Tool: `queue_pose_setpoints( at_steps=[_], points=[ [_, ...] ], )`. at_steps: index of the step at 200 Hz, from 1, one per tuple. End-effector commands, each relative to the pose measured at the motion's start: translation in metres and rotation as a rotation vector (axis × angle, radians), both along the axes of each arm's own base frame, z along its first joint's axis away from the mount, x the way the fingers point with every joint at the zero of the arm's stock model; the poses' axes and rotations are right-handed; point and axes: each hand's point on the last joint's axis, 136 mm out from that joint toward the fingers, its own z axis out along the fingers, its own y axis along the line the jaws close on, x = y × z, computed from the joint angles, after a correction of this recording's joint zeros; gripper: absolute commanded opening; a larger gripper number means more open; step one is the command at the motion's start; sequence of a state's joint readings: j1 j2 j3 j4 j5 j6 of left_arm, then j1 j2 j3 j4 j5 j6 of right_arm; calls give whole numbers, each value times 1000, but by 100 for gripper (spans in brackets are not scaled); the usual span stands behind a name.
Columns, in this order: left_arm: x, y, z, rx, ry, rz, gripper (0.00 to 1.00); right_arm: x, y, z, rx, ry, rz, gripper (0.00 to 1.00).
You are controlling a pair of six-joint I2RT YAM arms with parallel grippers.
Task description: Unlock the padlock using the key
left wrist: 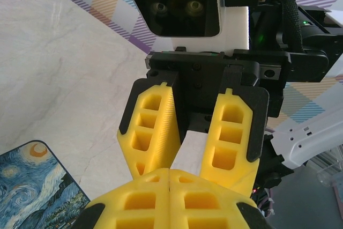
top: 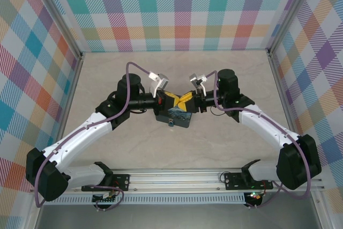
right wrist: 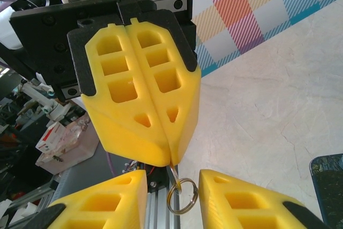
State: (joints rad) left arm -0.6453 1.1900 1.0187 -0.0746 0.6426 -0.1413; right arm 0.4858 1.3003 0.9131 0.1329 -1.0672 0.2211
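1. Yellow left gripper (right wrist: 170,156) is clamped on the key (right wrist: 173,171), ring (right wrist: 180,197) dangling. Right gripper (left wrist: 186,156) jaws are apart and empty.
2. Padlock (top: 171,124) looks to be at the painted box's (top: 181,117) near edge, under both grippers.
3. Risk: right pinches the ring instead of the key, so it swings or drops.
4. Fingertips are nearly touching. Table (top: 236,69) has open room, walls well away.

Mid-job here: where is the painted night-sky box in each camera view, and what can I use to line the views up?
Top external: painted box at table centre, under the two meeting hands.
Left wrist: the box fills the bottom-left corner, left of the yellow fingers.
Right wrist: the box is a dark sliver at the lower right edge.
Shared landmark: the left hand, its yellow fingers shut, in all three.
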Motion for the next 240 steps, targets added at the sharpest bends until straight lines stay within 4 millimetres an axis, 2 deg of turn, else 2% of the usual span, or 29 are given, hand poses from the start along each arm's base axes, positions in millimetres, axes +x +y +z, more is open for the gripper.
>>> queue_pose_setpoints(
  at_steps=[1, 23, 53, 80, 105, 115, 125, 133, 152, 165, 186, 203, 240],
  points=[
    [0, -5, 19, -38, -38, -14, 0, -4, 2, 1, 9, -26, 28, 30],
    [0, -5, 19, -35, -37, -15, 0, -2, 2, 4, 11, -45, 7, 26],
    [-1, -5, 19, -33, -39, -16, 0, -1, 1, 5, 7, -57, -9, 8],
    [2, -2, 20, -26, -43, 9, 0, 4, -2, 0, -17, -64, -60, 3],
    [10, 11, 20, 4, -59, 104, 36, 14, -6, -15, -83, -44, -154, 3],
    [15, 20, 18, 20, -55, 161, 54, 21, -9, -27, -131, -19, -201, 3],
    [20, 30, 13, 29, -39, 215, 67, 28, -11, -40, -174, 13, -247, 4],
    [24, 38, 5, 37, -15, 261, 74, 36, -14, -52, -205, 48, -293, 4],
    [28, 54, -21, 41, 66, 345, 82, 49, -17, -78, -252, 119, -376, 4],
    [28, 58, -42, 27, 131, 387, 84, 59, -19, -91, -260, 153, -437, 4],
    [27, 65, -93, 9, 253, 455, 85, 71, -20, -110, -268, 206, -494, 5],
    [24, 67, -122, -12, 317, 477, 86, 78, -17, -121, -272, 241, -508, 4],
    [22, 61, -152, -17, 350, 450, 86, 93, -17, -138, -280, 284, -543, 4]
  ],
)
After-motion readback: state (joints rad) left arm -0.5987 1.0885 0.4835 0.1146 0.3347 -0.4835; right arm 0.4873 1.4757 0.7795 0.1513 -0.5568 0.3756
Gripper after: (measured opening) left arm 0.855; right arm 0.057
